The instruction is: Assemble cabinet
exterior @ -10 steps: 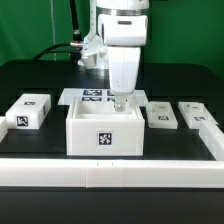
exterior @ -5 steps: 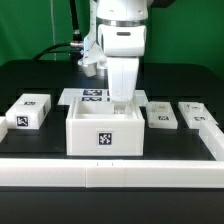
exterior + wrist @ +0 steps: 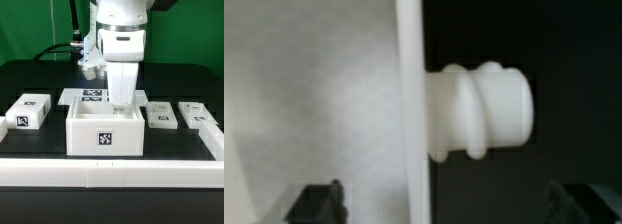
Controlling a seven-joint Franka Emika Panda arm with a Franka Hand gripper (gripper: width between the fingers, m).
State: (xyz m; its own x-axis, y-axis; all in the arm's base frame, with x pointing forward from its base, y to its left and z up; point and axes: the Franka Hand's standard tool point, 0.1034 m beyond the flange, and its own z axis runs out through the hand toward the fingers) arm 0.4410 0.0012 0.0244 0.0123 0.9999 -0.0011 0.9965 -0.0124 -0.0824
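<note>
The cabinet body (image 3: pixel 105 132), a large white open box with a tag on its front, stands mid-table. My gripper (image 3: pixel 120 102) is down at the box's back wall, its fingertips well below the wall's top edge. In the wrist view the gripper (image 3: pixel 450 205) is open. One dark finger (image 3: pixel 317 203) is over the white wall (image 3: pixel 313 100). The other (image 3: pixel 585 203) is over the dark table side. A white ribbed round knob (image 3: pixel 482 110) sticks out of the wall between them. Nothing is held.
A tagged white block (image 3: pixel 27 110) lies at the exterior view's left. Two flatter tagged white pieces (image 3: pixel 161 116) (image 3: pixel 198 115) lie at the right. The marker board (image 3: pixel 88 96) lies behind the box. A white rail (image 3: pixel 110 176) runs along the front.
The gripper has come down a little further at the box's back wall, to well below its top edge. The parts have not moved.
</note>
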